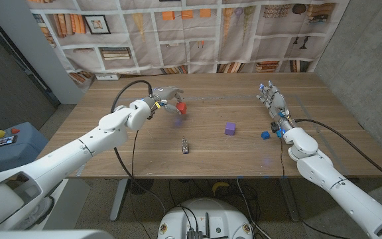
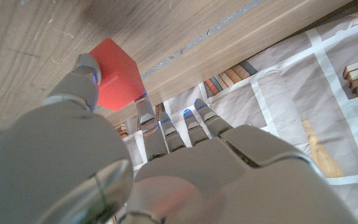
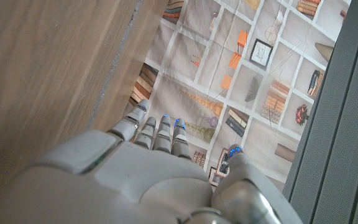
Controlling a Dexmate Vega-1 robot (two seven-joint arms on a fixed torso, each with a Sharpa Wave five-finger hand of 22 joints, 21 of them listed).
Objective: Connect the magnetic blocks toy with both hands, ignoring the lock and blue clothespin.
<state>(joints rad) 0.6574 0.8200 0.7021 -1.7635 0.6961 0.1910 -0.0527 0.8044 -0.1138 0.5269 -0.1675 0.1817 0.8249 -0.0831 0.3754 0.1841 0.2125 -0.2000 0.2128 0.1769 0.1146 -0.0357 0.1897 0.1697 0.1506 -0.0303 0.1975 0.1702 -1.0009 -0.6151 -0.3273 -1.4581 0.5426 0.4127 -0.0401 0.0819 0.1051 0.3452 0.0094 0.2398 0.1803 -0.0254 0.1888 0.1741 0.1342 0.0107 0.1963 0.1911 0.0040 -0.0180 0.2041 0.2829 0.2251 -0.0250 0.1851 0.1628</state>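
A red magnetic block is pinched between the thumb and fingers of my left hand over the far left-middle of the table. In the left wrist view the red block sits between the thumb and the fingertips, close to the wood. A purple block lies alone near the table's middle, to the right of the red one. My right hand stands at the far right with its fingers stretched out and nothing in them; the right hand's fingers show against the bookshelf-print backdrop in its wrist view.
A small metal lock lies in front of the red block, near the table's middle. A blue clothespin lies beside my right wrist. The wooden table ends at a bookshelf-print backdrop behind.
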